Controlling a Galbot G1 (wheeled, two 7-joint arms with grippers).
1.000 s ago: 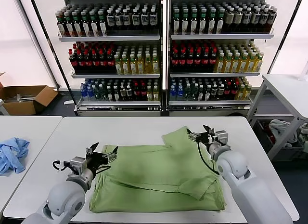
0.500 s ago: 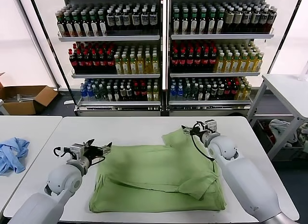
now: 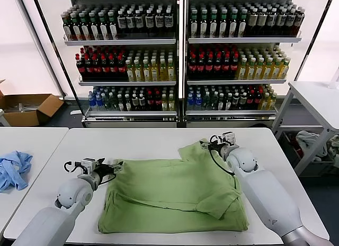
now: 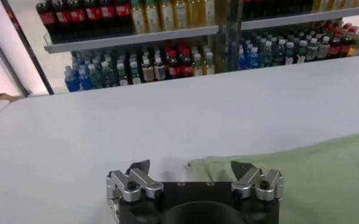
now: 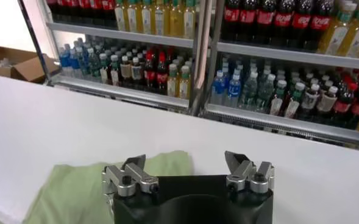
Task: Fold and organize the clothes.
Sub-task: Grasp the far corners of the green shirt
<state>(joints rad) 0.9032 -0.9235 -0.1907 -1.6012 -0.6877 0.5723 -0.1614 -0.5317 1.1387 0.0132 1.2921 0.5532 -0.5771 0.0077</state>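
- Head view: the light green shirt [image 3: 175,196] lay partly folded on the white desk [image 3: 153,140], its sleeve reaching toward the far right. The left hand [image 3: 114,166] sat at the shirt's left far corner, fingers spread wide and holding nothing. The right hand [image 3: 207,145] hovered at the sleeve's far edge, equally wide and empty. A light blue garment [image 3: 13,169] lay crumpled on a separate desk to the left. Shelves of bottled drinks [image 3: 180,55] stood behind, with a cardboard box [image 3: 29,108] on the floor.
- Left wrist view: the left hand [image 4: 194,169] stood wide open low over the desk [image 4: 106,128], the shirt's edge [image 4: 301,176] just beside its fingers.
- Right wrist view: the right hand [image 5: 188,164] gaped wide above the green sleeve [image 5: 81,189], gripping nothing.
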